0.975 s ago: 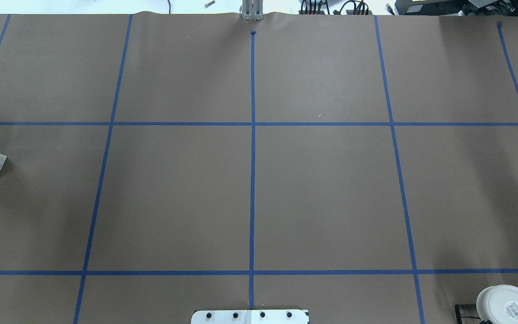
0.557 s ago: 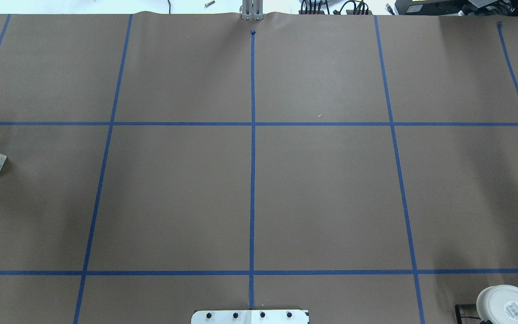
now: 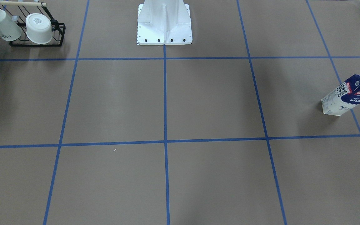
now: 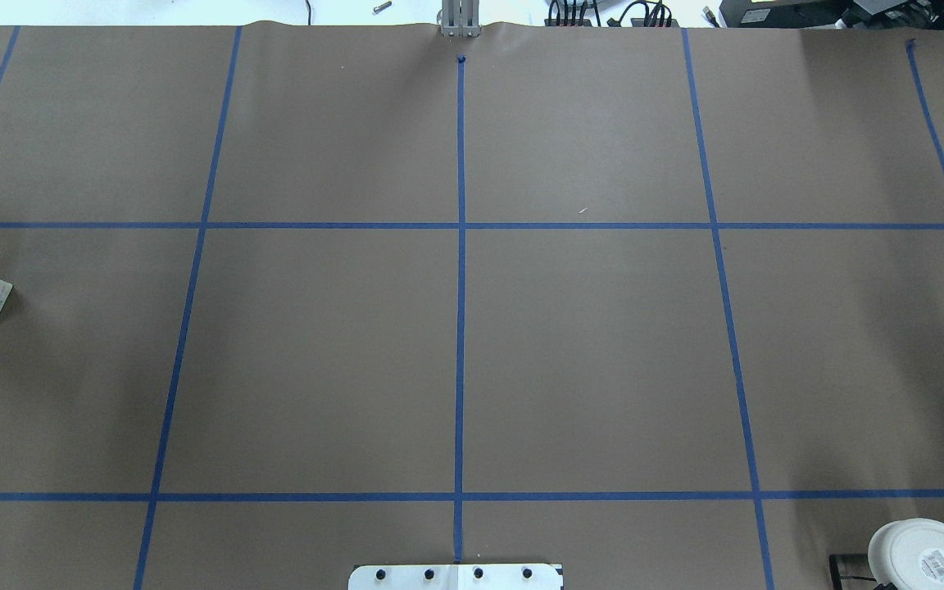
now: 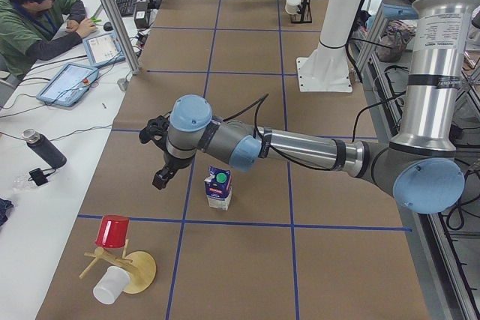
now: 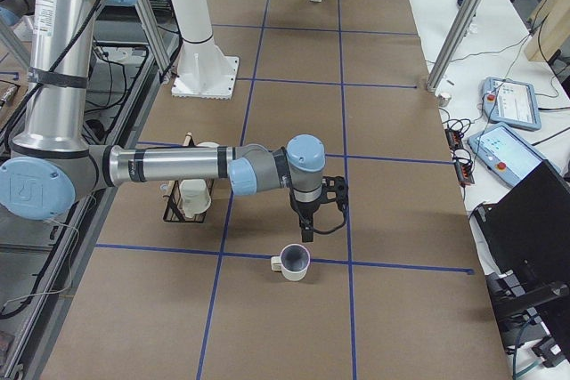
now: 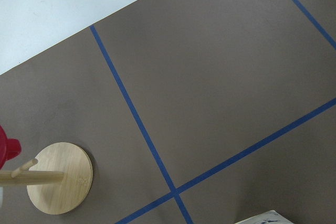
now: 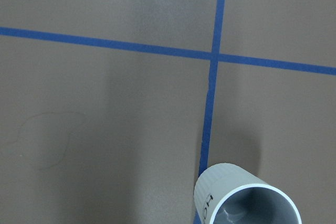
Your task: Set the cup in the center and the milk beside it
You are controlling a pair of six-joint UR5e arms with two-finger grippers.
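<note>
The cup is a small white mug, dark grey inside, standing on a blue tape line near the table's right end. It fills the bottom of the right wrist view. My right gripper hangs just above and behind it; it is open. The milk, a navy and white carton with a green cap, stands upright near the table's left end. My left gripper hovers beside it, apart from it; it is open. The center is bare brown paper.
A black wire rack with two white mugs stands near the right arm. A wooden mug tree with a red cup stands past the milk at the left end. The robot's white base is at the table edge. An operator sits alongside.
</note>
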